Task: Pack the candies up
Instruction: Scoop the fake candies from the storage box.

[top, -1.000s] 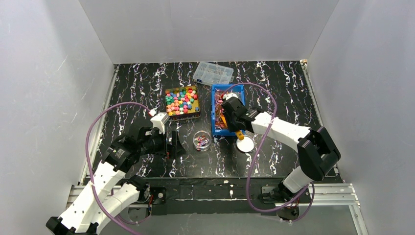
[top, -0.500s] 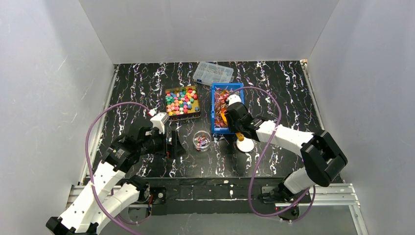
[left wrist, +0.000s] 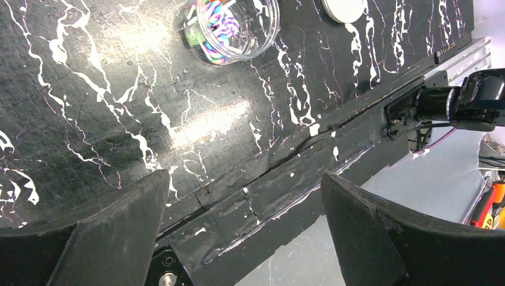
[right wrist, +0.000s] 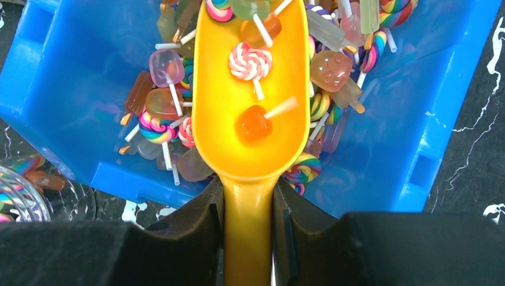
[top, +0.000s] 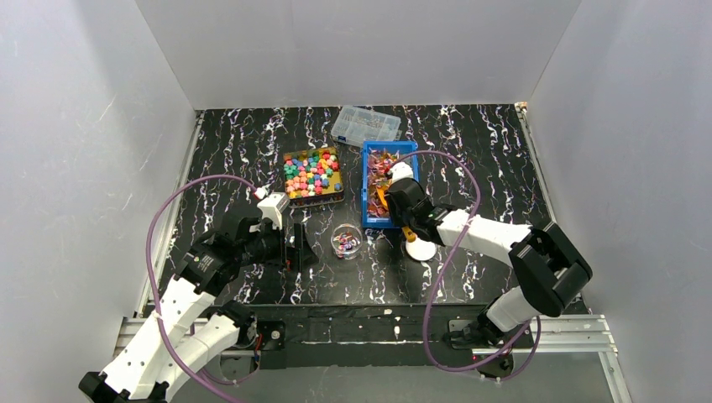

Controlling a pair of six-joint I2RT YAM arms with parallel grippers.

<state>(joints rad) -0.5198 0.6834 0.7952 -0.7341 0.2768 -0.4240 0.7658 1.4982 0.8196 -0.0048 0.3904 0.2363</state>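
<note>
Nearest us, our left gripper (left wrist: 244,185) hangs wide open and empty over the table's front edge. Just beyond, the clear jar (left wrist: 262,36) holds a few candies (left wrist: 215,44). Farther on, our right gripper (right wrist: 247,205) clamps the yellow scoop (right wrist: 250,149), which sits loaded in the blue bin (right wrist: 440,113). We judge scooping is in hand. Next we must lift it level and carry it to the jar.
</note>
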